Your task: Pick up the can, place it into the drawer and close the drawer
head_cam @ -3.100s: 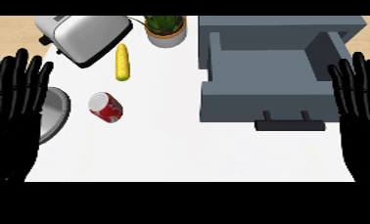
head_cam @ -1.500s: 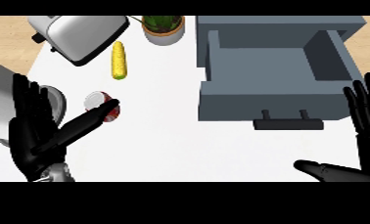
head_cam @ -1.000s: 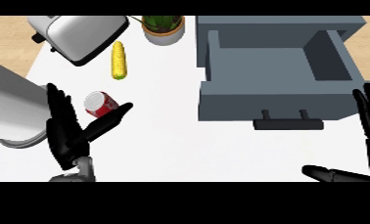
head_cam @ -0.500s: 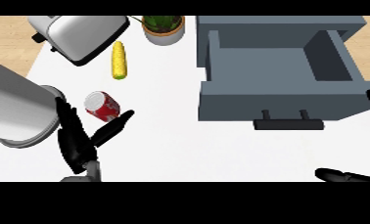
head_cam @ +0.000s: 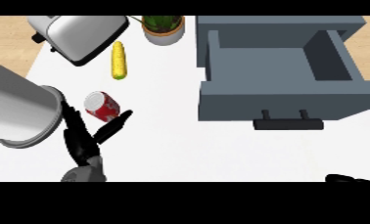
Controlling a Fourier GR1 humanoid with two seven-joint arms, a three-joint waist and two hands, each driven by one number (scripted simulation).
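The left hand (head_cam: 86, 135) had slid lower beside the can (head_cam: 103, 106), fingers spread open to cup it; the right hand's (head_cam: 347, 178) fingers could not be made out.

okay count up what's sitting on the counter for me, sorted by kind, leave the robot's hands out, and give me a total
Can: 1
Corn cob: 1
Toaster: 1
Potted plant: 1
Open drawer unit: 1
Grey container: 1
Total: 6
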